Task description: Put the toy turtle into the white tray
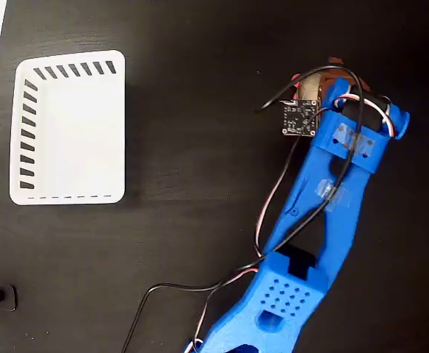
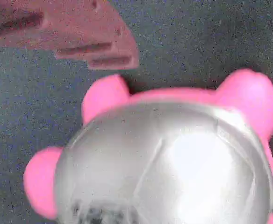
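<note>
My blue printed arm (image 1: 325,220) reaches up the right side of the black table (image 1: 200,220) in the fixed view, wires trailing along it and a small circuit board (image 1: 300,118) near the wrist. My gripper (image 1: 319,82) sits over the small toy turtle with the domed tan shell and pink legs (image 1: 310,87); only a sliver of shell and a bit of red-pink show past the arm there.

Wrist view: the turtle (image 2: 174,158) fills most of the frame, very close, shell washed out to a silvery grey, pink limbs sticking out at left and top, resting on the dark tabletop. One reddish finger (image 2: 75,32) is visible top left, above the turtle and apart from it. Other finger not in shot, so I can't tell how wide I'm open or whether I'm gripping anything.

The rectangular white plastic tray with dark slanted slots (image 1: 67,126) sits far left on the table, well apart from the turtle.
</note>
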`<state>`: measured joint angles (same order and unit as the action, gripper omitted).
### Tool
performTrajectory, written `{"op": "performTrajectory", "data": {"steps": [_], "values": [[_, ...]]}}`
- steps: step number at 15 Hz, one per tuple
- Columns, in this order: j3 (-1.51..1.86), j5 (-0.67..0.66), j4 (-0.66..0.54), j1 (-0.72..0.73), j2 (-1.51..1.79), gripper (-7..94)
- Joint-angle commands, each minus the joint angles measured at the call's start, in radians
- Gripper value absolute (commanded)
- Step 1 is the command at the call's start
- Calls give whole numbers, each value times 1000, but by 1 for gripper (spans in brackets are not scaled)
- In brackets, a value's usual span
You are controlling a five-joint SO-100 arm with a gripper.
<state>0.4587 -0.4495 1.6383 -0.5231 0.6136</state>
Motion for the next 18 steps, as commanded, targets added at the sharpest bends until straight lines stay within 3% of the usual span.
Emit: {"op": "performTrajectory", "data": {"steps": [1,13,18], "values": [[-92,-15,3,-11,14,67],[-184,-18,5,11,-101,61],[-247,-18,11,-2,-141,27]]}}
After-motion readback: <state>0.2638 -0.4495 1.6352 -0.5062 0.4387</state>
